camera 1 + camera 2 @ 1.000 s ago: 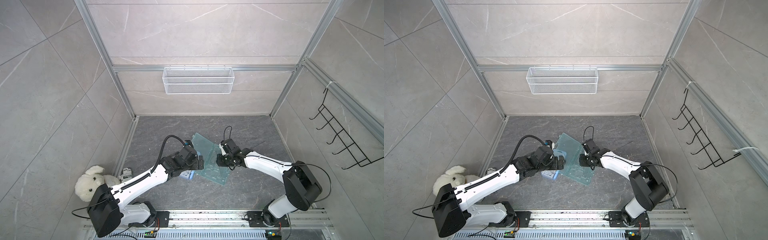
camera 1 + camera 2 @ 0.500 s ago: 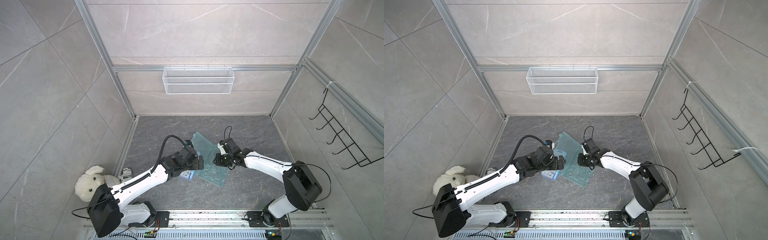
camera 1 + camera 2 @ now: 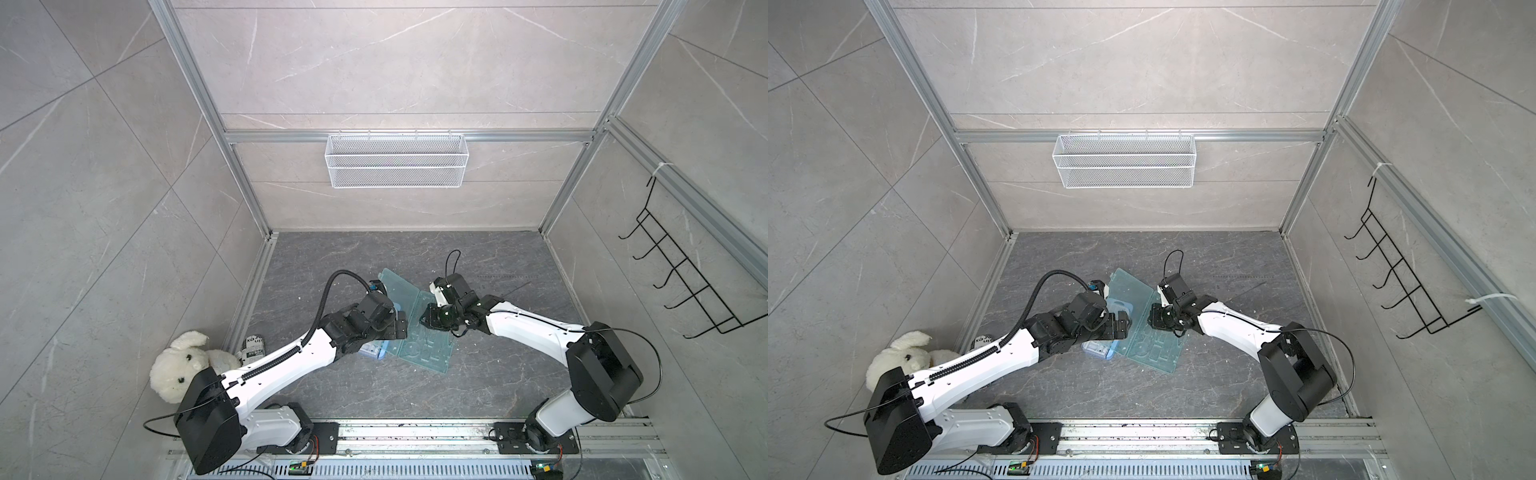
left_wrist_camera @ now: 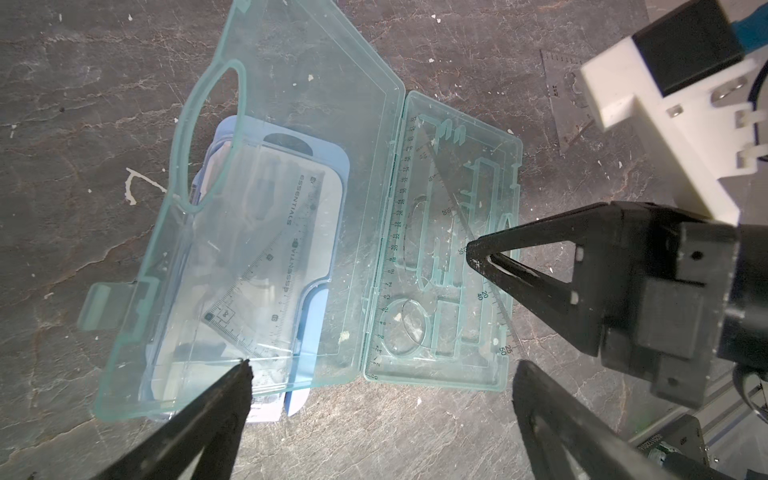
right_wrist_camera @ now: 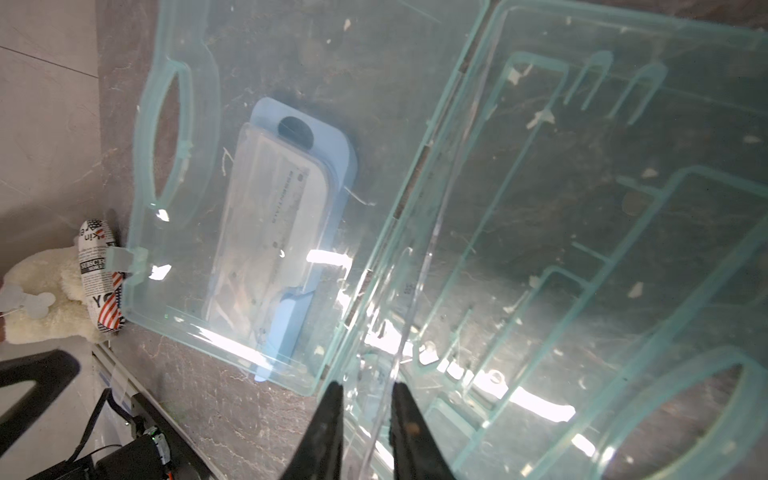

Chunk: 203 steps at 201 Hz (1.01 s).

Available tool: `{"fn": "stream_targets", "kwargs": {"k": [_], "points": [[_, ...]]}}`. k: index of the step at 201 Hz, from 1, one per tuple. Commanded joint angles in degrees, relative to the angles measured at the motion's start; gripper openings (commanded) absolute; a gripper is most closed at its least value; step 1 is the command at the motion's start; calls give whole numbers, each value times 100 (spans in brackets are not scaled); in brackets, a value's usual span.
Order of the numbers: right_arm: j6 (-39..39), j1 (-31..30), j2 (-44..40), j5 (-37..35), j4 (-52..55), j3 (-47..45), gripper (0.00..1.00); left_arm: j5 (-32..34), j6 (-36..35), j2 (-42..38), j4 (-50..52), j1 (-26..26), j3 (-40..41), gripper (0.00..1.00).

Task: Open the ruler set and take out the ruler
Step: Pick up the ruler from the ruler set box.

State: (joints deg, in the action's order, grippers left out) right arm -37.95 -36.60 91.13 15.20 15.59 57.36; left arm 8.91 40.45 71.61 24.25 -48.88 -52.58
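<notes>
The ruler set (image 3: 424, 347) (image 3: 1152, 351) is a see-through teal case lying opened flat on the floor, lid (image 4: 291, 124) (image 5: 291, 62) beside the moulded base (image 4: 457, 332) (image 5: 582, 208). A clear ruler (image 4: 494, 299) (image 5: 415, 299) stands tilted in the base. My right gripper (image 3: 428, 320) (image 3: 1152, 318) (image 4: 478, 253) (image 5: 365, 390) is part open around its thin edge. My left gripper (image 3: 399, 326) (image 3: 1121, 324) (image 4: 382, 365) hangs wide open over the case's near edge, holding nothing.
A blue blister pack of rulers (image 4: 316, 232) (image 3: 374, 349) lies under the lid. A white plush rabbit (image 3: 183, 365) and a printed can (image 3: 253, 347) sit at the left wall. A wire basket (image 3: 395, 166) hangs on the back wall, a hook rack (image 3: 685, 291) on the right.
My right gripper has edged a little to the left over the case base with the ruler's edge between its fingers. The left arm has stayed where it was.
</notes>
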Motion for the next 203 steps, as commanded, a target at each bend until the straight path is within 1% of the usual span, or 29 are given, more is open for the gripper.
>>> {"fn": "stream_targets", "kwargs": {"k": [1, 48, 72, 124, 203], "points": [[-81, -73, 187, 82, -107, 282, 24, 104, -188, -78, -26, -25, 19, 100], [-93, -176, 457, 79, -55, 591, 24, 200, -206, -229, -5, -23, 114, 99], [-51, -231, 562, -44, 60, 676, 24, 255, -231, -321, 1, -17, 160, 99], [51, -343, 664, -203, 319, 827, 25, 163, -195, -245, -113, -16, 229, 99], [288, -403, 649, -451, 1148, 1117, 26, 191, -90, -376, -122, -17, 336, 99]]}}
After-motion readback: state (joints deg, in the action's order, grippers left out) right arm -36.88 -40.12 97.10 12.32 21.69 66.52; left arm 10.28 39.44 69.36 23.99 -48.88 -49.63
